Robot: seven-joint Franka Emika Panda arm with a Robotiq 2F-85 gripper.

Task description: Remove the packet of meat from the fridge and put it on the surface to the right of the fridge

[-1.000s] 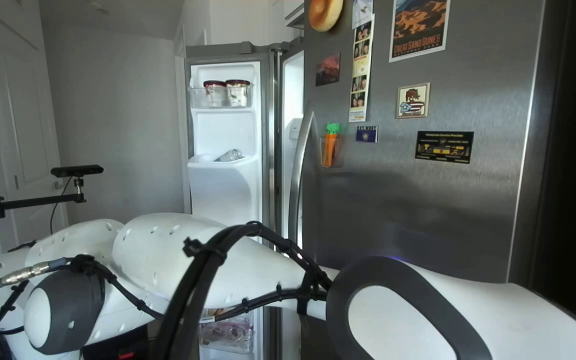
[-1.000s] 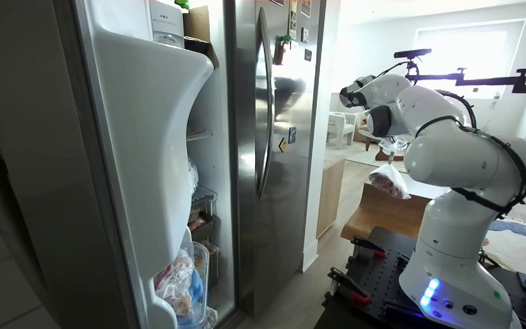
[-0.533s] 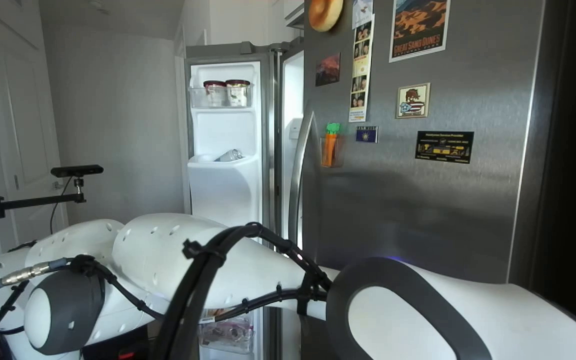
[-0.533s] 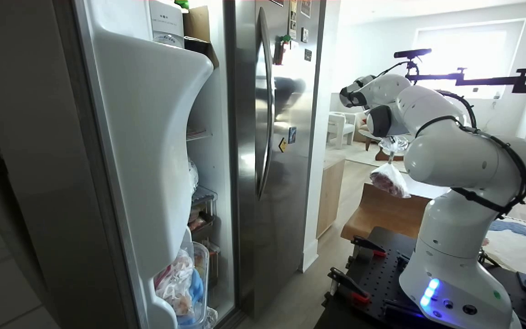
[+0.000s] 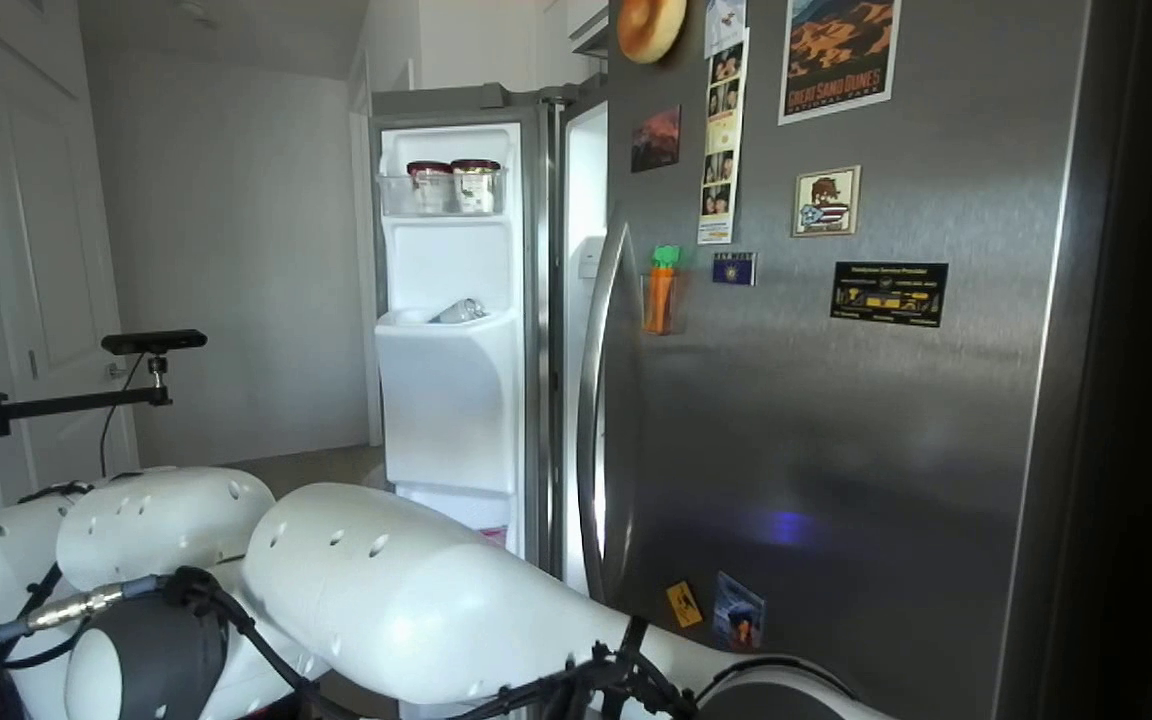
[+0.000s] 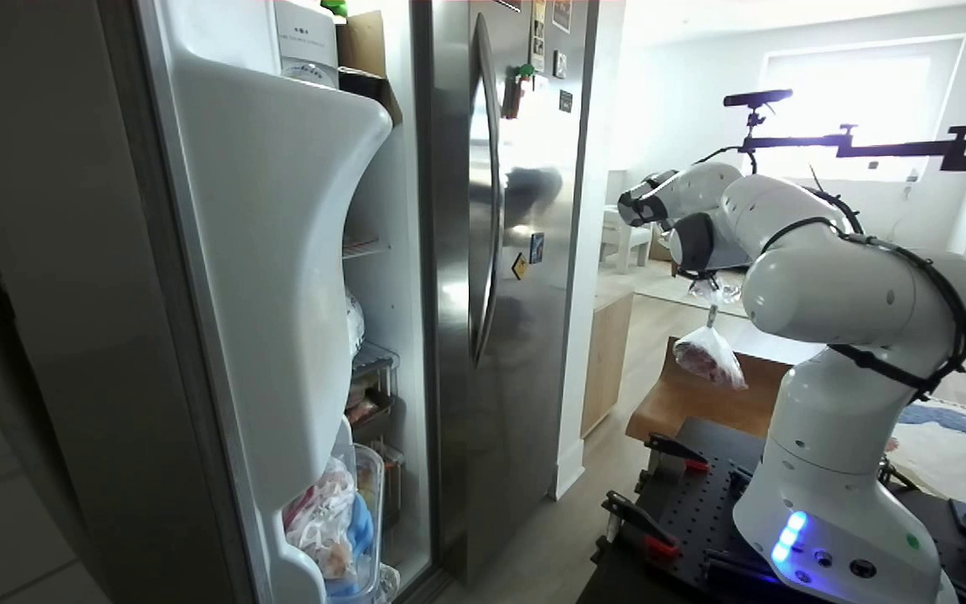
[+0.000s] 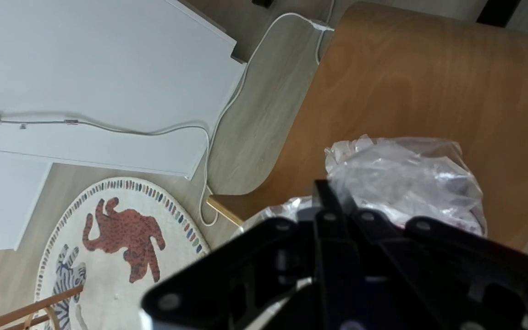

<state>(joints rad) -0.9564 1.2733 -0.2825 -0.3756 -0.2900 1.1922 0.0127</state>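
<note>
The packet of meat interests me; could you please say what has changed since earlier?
The arm has lowered, taking the packet of meat down and uncovering the yellow magnet in an exterior view. The packet still hangs from the jaws; the fridge stays open.

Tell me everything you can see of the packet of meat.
The packet of meat is a clear, wrinkled, plastic-looking bag, its pinkish-red contents bulging below a narrow neck. It hangs outside the fridge, over a curved wooden surface, its loose upper plastic pinched in the tool. No other contact shows.
</note>
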